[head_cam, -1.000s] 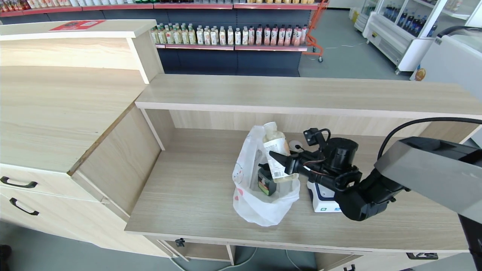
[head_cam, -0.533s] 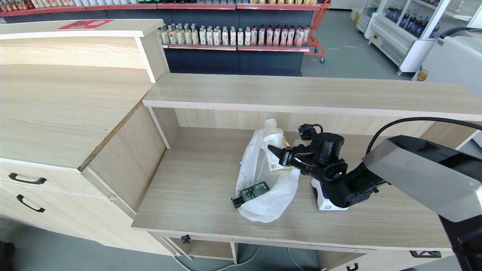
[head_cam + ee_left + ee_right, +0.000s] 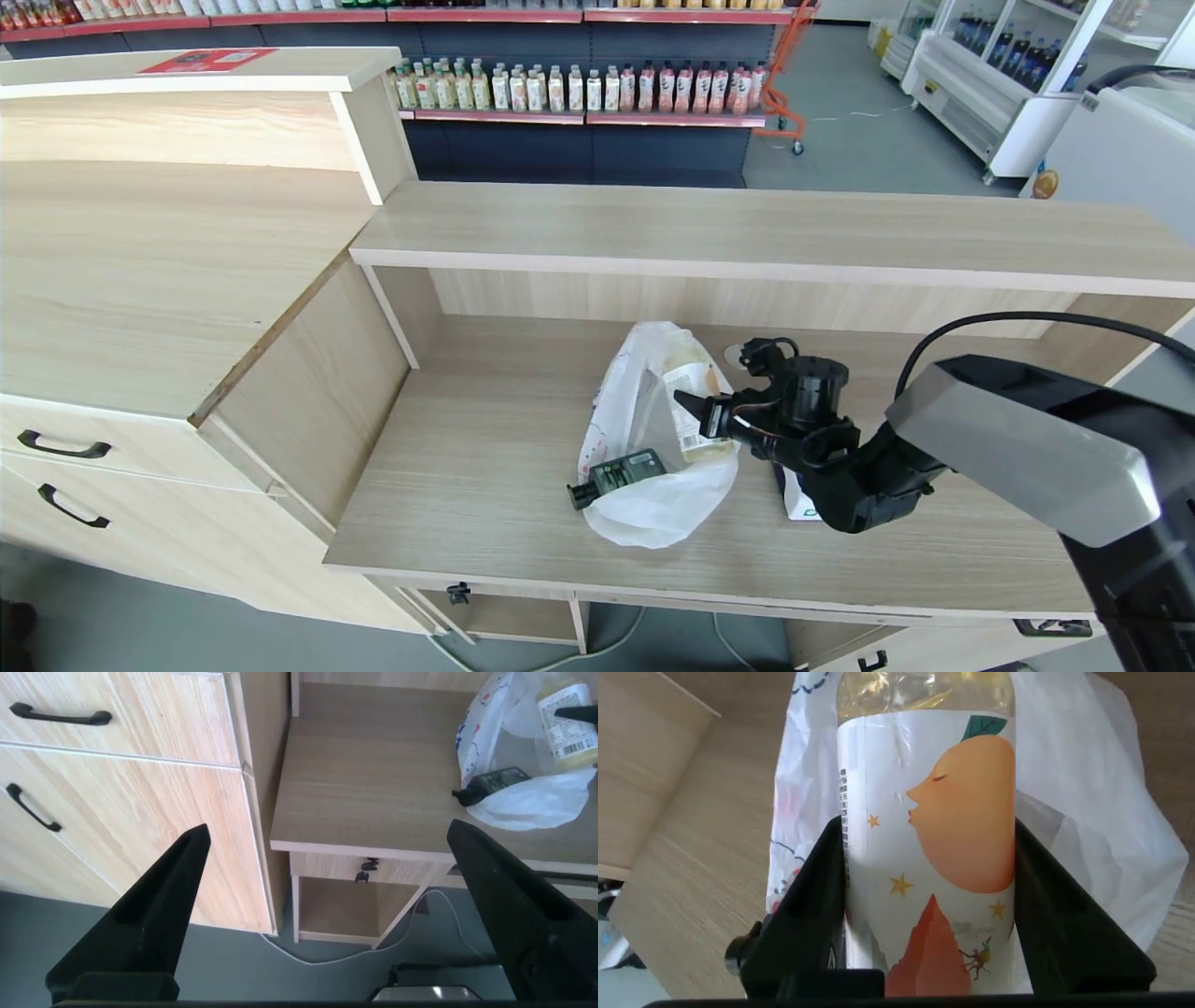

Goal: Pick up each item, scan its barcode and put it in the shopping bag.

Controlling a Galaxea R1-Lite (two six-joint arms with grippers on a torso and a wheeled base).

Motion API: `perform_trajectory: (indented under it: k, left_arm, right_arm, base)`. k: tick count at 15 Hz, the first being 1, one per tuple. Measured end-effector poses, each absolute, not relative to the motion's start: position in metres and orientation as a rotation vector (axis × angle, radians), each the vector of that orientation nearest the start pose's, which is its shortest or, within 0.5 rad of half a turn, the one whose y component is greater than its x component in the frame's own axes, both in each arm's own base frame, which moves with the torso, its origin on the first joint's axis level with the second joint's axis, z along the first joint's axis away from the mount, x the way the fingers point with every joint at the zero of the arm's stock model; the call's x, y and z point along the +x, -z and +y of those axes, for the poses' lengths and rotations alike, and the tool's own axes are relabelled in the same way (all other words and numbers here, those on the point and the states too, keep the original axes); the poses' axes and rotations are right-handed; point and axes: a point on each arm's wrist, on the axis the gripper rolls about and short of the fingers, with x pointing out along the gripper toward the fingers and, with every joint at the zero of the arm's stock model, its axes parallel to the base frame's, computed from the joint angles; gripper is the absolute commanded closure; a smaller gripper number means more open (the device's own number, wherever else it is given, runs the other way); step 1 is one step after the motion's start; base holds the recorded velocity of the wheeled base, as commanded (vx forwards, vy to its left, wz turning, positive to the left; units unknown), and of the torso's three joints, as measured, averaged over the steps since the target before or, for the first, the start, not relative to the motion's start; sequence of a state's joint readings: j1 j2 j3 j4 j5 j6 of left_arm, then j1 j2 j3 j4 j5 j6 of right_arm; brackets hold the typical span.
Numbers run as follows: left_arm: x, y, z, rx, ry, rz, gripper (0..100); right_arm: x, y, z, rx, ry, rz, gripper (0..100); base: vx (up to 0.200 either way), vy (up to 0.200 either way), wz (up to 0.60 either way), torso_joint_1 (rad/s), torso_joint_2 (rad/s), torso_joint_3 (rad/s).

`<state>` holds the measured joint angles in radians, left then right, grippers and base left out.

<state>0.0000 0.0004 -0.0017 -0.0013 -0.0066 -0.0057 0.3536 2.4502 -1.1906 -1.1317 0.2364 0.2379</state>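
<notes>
My right gripper (image 3: 698,413) is shut on a juice bottle (image 3: 695,397) with pale yellow liquid and an orange-face label. It holds the bottle tilted, low inside the mouth of the white shopping bag (image 3: 644,509) on the counter. In the right wrist view the bottle (image 3: 924,915) sits tight between the black fingers (image 3: 817,896), with the bag (image 3: 1083,793) behind it. A small dark green bottle (image 3: 624,472) lies on its side at the bag's front left, its black cap over the counter. My left gripper (image 3: 327,915) hangs open off the counter's front left corner, over the floor.
A white and blue scanner (image 3: 795,497) stands on the counter (image 3: 485,485) just right of the bag, partly behind my right arm. A raised shelf (image 3: 747,233) runs along the back. A drawer unit (image 3: 112,775) stands to the left. Store shelves lie beyond.
My right gripper has lowered the juice bottle down into the bag. The dark green bottle, upright in the bag a second ago, has tipped onto its side. The head camera shifted slightly.
</notes>
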Motion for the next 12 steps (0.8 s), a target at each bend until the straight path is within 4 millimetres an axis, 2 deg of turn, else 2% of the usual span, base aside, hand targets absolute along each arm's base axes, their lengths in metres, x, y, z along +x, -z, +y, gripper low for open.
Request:
perform_trajectory:
  k: [3, 8, 9, 12]
  left_arm:
    - [-0.023, -0.076, 0.000, -0.006, 0.006, -0.003, 0]
    - [-0.023, -0.076, 0.000, -0.006, 0.007, -0.003, 0]
    - [-0.023, -0.076, 0.000, -0.006, 0.006, -0.003, 0]
    - [-0.023, -0.076, 0.000, -0.006, 0.006, -0.003, 0]
  right_arm:
    - [0.426, -0.021, 0.165, 0.212, -0.573, 0.240, 100]
    - [0.445, -0.013, 0.157, 0.128, -0.574, 0.179, 100]
    - [0.447, -0.011, 0.158, 0.126, -0.574, 0.174, 0]
    - [0.450, -0.010, 0.164, 0.127, -0.617, 0.156, 0]
  base:
    - [0.000, 0.000, 0.00, 0.000, 0.00, 0.000]
    - [0.000, 0.000, 0.00, 0.000, 0.00, 0.000]
    - [0.000, 0.000, 0.00, 0.000, 0.00, 0.000]
    - [0.000, 0.000, 0.00, 0.000, 0.00, 0.000]
